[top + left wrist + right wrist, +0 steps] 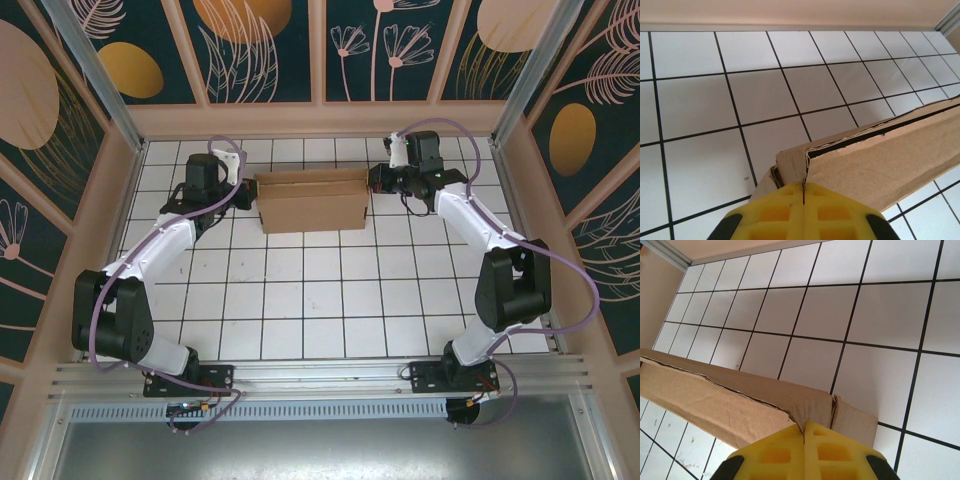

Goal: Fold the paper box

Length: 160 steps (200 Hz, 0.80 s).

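The paper box (312, 202) is a brown cardboard form, partly folded, lying on the white tiled floor toward the back wall. My left gripper (246, 196) is at its left end, and in the left wrist view the yellow fingers (775, 212) are shut, pinching a thin cardboard edge at the corner of the box (890, 170). My right gripper (376, 183) is at the right end. There the yellow fingers (840, 455) are likewise shut on a creased corner of the box (715, 400). A dark seam runs along the box's top edge in both wrist views.
The beige back wall (320, 118) stands just behind the box, and side walls (118, 200) close in the tiled floor (320, 300). Both arms reach from the near rail (320, 380) outward and back.
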Each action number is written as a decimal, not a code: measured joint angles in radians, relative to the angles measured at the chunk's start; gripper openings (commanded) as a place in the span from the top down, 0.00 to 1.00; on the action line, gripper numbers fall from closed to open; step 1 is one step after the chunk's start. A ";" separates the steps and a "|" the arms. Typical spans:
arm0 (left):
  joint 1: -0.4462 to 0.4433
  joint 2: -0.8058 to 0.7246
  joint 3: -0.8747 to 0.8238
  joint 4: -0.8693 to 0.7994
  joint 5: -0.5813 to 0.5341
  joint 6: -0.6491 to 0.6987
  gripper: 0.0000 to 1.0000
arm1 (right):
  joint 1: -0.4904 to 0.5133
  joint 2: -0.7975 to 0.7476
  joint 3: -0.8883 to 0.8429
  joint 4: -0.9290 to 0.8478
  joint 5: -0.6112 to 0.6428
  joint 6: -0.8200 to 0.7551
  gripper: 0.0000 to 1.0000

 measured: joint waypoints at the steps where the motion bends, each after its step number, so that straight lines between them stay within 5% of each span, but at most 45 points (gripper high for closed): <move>1: 0.000 0.000 0.000 0.000 -0.001 0.001 1.00 | 0.000 0.000 0.000 0.000 0.000 0.000 1.00; 160: -0.005 -0.032 -0.029 -0.002 -0.035 0.067 1.00 | 0.012 0.000 0.002 -0.001 0.018 -0.023 1.00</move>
